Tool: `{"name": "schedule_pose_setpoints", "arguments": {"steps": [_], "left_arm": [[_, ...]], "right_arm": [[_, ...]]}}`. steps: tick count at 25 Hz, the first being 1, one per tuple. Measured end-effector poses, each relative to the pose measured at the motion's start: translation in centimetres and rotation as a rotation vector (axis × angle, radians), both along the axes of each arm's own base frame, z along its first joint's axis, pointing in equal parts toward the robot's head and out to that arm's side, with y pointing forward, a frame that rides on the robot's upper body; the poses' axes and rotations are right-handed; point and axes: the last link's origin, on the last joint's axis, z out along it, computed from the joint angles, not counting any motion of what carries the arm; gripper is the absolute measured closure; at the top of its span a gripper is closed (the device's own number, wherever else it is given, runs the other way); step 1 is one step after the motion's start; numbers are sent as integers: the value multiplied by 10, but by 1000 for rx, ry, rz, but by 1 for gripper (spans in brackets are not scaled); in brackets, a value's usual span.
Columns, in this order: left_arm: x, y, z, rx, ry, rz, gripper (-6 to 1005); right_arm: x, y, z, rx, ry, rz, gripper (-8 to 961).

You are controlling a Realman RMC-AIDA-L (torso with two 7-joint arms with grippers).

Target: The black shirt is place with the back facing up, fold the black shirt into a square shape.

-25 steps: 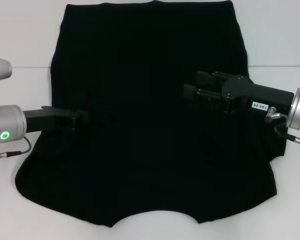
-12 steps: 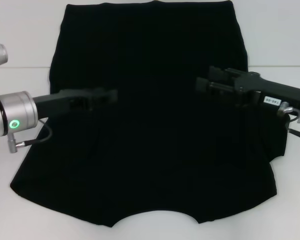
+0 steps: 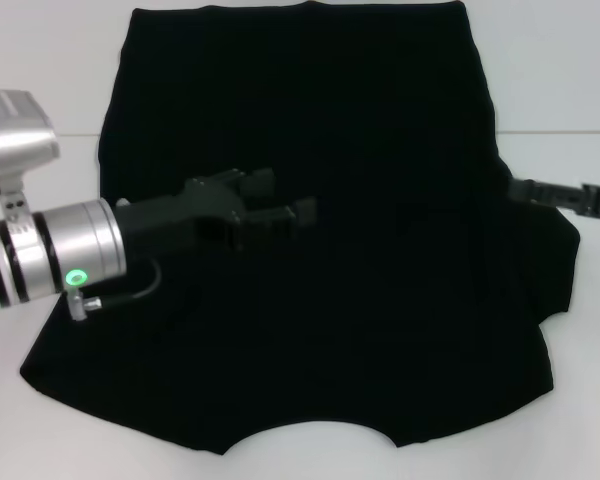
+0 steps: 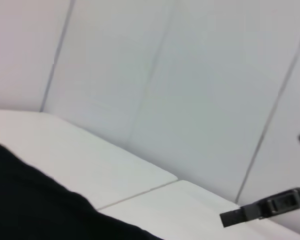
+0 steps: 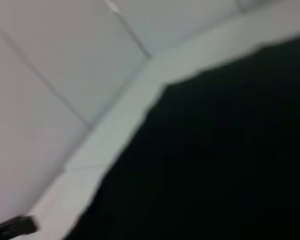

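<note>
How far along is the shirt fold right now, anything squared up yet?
Nothing looks squared: the black shirt lies spread on the white table as a wide shape, its sides apparently turned in. In hand: the left gripper reaches over the shirt's middle, holding nothing visible; the right gripper sits at its right edge. The square fold remains.

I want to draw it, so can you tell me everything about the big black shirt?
The black shirt is plain, soft-looking cloth, spread flat on the white table. No lettering shows. A curved neckline sits at the edge nearest the robot, with a small flap poking out at the right edge. The left claw is over its middle.
</note>
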Motion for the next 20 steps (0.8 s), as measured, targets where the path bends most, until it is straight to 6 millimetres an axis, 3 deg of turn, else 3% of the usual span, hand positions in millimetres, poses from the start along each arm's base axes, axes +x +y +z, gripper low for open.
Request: {"name": "schedule_pose_setpoints", "arguments": {"steps": [3,13,20], "left_arm": [[2,-4,-11,6,31,-62,106],[7,-16,-35,-45,150,-211,111],[6,-22,-43,-90,227,-277,112]], "right_arm": [[17,-5,9,-12,-15,-97,221],[51,-22,33,-47,-67,-321,221],[56,-16,35,-43,-105,-398,222]]}}
